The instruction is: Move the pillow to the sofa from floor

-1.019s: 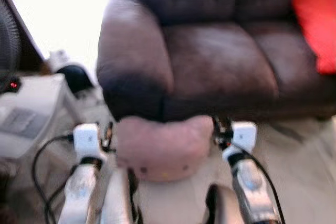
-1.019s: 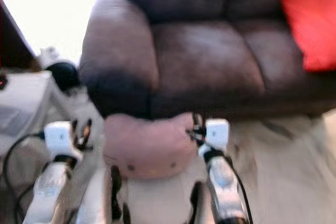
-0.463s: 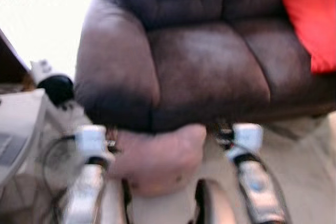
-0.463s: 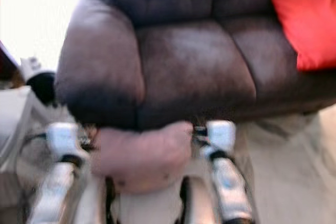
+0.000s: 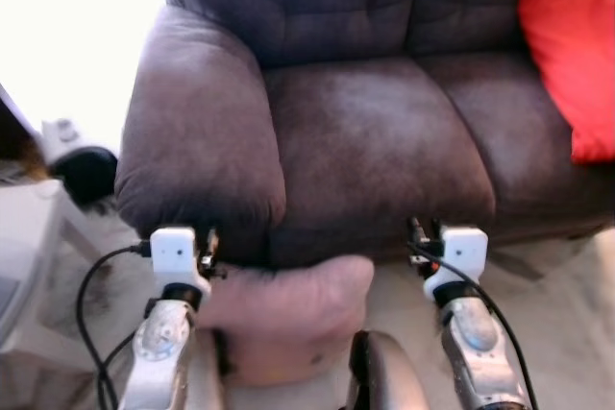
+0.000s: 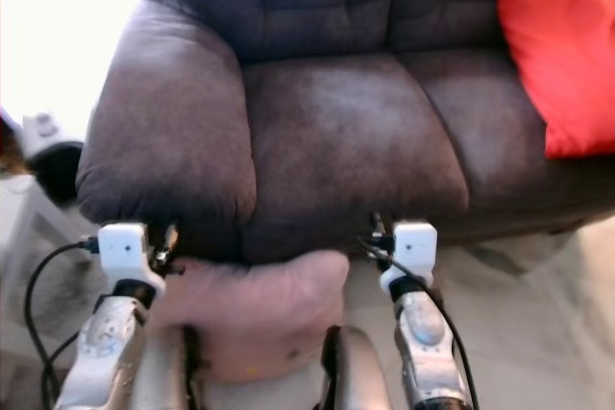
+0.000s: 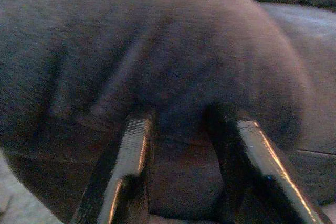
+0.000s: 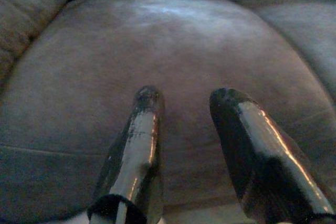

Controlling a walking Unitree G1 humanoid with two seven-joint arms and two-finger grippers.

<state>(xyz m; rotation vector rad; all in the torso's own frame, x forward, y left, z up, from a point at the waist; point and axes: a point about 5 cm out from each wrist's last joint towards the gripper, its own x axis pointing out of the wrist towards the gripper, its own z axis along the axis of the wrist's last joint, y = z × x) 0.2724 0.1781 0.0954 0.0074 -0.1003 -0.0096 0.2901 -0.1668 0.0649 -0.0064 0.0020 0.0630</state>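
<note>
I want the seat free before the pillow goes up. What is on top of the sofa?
A red cushion leans at the right end of the sofa. The seat cushion ahead of the right gripper is bare. The pink pillow sits low between the arms, against the sofa's front; what's beneath it is hidden.

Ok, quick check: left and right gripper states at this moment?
Left gripper: open, fingers apart at the sofa armrest, nothing between them.
Right gripper: open, empty, pointing at the seat cushion.
Pink pillow sits low between the arms.
</note>
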